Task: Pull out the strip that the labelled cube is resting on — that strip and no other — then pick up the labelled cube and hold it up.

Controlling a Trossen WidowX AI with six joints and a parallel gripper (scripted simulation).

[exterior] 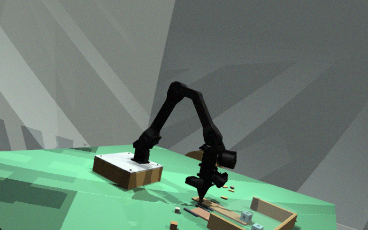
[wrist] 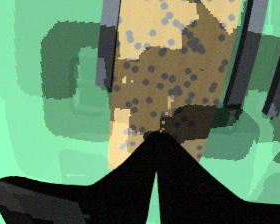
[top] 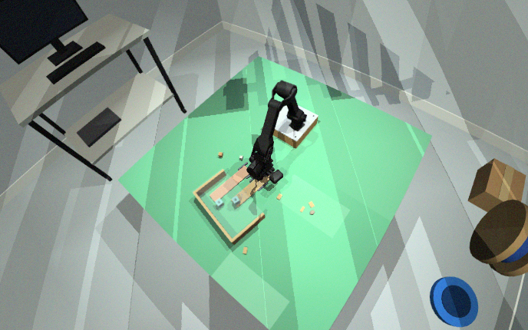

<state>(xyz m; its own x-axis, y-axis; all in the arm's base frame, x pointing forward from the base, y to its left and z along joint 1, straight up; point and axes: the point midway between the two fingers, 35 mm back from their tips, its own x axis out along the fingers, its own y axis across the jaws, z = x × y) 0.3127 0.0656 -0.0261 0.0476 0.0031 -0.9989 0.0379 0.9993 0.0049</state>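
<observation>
My gripper [top: 258, 179] [exterior: 201, 198] [wrist: 159, 139] is shut, and its tips press down on the near end of a speckled tan strip [top: 249, 189] [exterior: 222, 211] [wrist: 171, 36]. The strip runs into a three-sided wooden frame [top: 212, 217] [exterior: 271, 207]. The labelled cube [top: 235, 200] [exterior: 246, 216], pale blue with a letter on its side, rests on the strip's far end inside the frame. A plain pale cube [top: 219, 202] [exterior: 257, 227] sits on a second, pinkish strip [top: 227, 186] [exterior: 201, 212] beside it. No cube shows in the wrist view.
Dark thin rails [wrist: 239, 56] [exterior: 190, 212] lie on both sides of the strip ends. Small loose blocks [top: 311, 204] [exterior: 174, 224] are scattered on the green mat [top: 340, 163]. The arm's base block [top: 297, 130] [exterior: 127, 171] stands behind. A desk [top: 73, 69], a box [top: 496, 184] and drums [top: 512, 237] stand off the mat.
</observation>
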